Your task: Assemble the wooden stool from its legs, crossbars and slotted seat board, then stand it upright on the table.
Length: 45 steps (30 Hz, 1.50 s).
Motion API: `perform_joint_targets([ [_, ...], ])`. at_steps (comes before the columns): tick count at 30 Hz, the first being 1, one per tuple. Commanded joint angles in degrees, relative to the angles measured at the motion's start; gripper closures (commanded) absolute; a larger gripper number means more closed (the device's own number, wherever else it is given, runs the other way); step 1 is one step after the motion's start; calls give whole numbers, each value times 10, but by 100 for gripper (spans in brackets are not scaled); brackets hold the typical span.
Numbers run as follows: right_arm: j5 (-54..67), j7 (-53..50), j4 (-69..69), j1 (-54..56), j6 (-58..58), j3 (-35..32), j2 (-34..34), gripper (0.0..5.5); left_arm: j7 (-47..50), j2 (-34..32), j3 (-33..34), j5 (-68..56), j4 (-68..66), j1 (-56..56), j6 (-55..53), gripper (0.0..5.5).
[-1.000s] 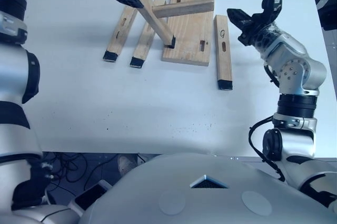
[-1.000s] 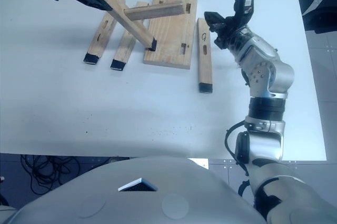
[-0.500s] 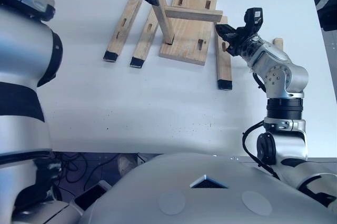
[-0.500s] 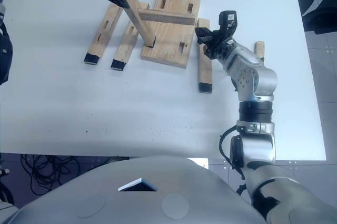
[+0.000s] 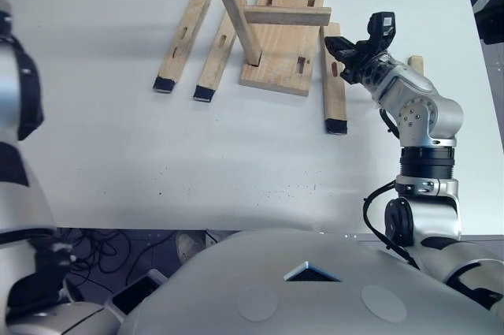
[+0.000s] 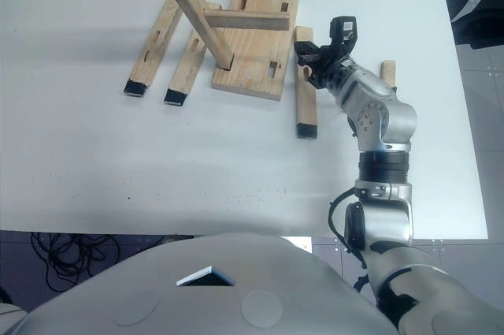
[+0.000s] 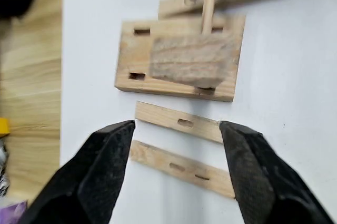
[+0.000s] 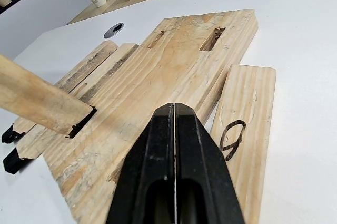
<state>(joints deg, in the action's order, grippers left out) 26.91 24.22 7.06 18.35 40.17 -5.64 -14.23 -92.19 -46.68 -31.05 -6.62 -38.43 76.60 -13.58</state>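
Left jaws now off upright leg (image 5: 235, 8)

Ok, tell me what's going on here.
The robot is building a wooden stool. One leg with a crossbar stands tilted in a slot of the seat board; the left gripper is open near its top. The right gripper is shut, empty, near the numbered leg lying right of the board. An outer leg and an inner leg lie flat on the left.
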Motion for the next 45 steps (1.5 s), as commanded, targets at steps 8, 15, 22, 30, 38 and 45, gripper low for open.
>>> perform_joint_targets([
  [8, -11, -62, -6, -12, -46, -69, 6, 550, 344, 16, 275, -71, 161, -385, -143, 219],
  [15, -17, -93, 74, 57, -105, -109, -10, 550, 570, 148, 309, -59, 220, -541, -258, 162],
  [22, -23, -92, 85, 57, -110, -109, -13, 550, 599, 165, 307, -47, 221, -589, -273, 213],
  [30, -29, -94, 68, 61, -121, -115, -17, 550, 619, 200, 364, -77, 249, -561, -177, 340],
  [38, -36, -61, 110, 108, -127, -119, -64, 550, 625, 196, 382, -82, 257, -511, -151, 427],
  [45, -54, -32, 138, 130, -98, -102, -93, 550, 683, 251, 371, -96, 393, -641, -248, 324],
])
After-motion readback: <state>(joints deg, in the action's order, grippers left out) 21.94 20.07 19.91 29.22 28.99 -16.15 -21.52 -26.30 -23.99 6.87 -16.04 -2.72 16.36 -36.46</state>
